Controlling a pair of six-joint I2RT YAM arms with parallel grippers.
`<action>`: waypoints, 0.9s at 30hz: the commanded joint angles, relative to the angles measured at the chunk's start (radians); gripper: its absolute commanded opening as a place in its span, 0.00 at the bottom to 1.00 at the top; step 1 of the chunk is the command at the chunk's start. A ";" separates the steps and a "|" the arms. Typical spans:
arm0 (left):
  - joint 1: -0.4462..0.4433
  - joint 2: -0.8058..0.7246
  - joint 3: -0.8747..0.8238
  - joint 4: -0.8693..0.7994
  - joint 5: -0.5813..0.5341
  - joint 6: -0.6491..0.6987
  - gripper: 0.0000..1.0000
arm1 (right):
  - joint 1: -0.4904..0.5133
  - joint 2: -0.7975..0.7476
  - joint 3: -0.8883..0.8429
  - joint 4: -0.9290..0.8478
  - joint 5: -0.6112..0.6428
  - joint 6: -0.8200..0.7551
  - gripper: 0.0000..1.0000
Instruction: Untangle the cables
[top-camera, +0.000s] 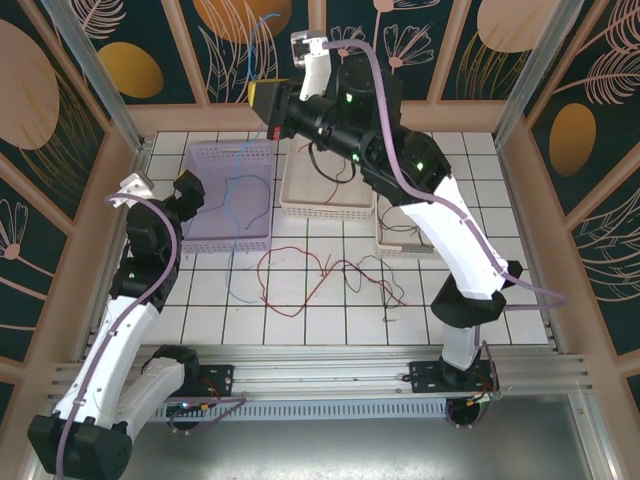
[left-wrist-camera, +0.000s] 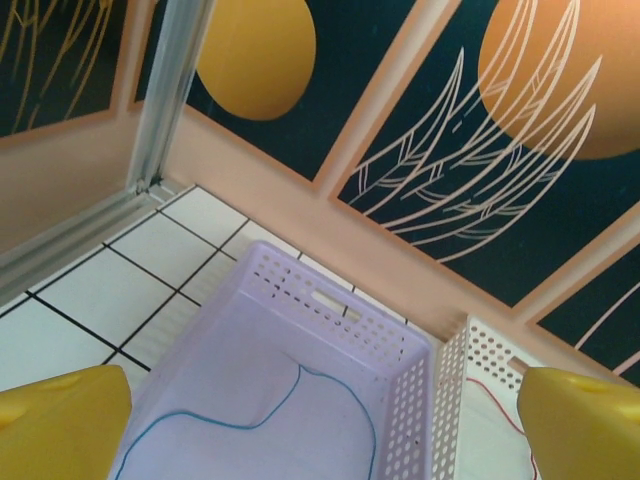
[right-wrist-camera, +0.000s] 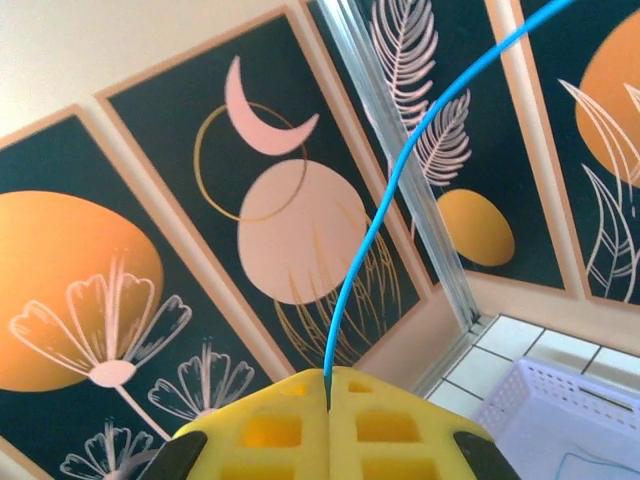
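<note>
My right gripper (top-camera: 266, 101) (right-wrist-camera: 328, 385) hangs high over the back of the table, its yellow fingers shut on a thin blue cable (right-wrist-camera: 390, 200) that curves up out of them. In a lilac basket (top-camera: 228, 238) (left-wrist-camera: 330, 300) lies a blue cable (top-camera: 240, 200) (left-wrist-camera: 290, 395) in loose curves. My left gripper (top-camera: 192, 195) (left-wrist-camera: 320, 430) hovers open over that basket's left side with nothing between its fingers (left-wrist-camera: 60, 425). On the tiles in front, red cables (top-camera: 290, 275) and a dark cable (top-camera: 375, 275) lie crossed over each other, beside the tail of the blue one I hold.
A white basket (top-camera: 325, 205) (left-wrist-camera: 490, 370) stands right of the lilac one, with a red strand in the top view and in the left wrist view. A second white basket (top-camera: 398, 243) sits under my right arm. Walls enclose the table.
</note>
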 joint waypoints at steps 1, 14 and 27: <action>0.007 -0.016 -0.018 0.044 -0.044 -0.008 0.99 | -0.080 0.023 -0.063 0.110 -0.228 0.046 0.00; 0.007 -0.018 -0.019 0.047 -0.057 0.002 0.99 | -0.206 0.304 0.096 0.257 -0.485 0.213 0.00; 0.008 -0.013 -0.018 0.050 -0.046 0.010 0.98 | -0.188 0.354 0.110 0.287 -0.521 0.221 0.00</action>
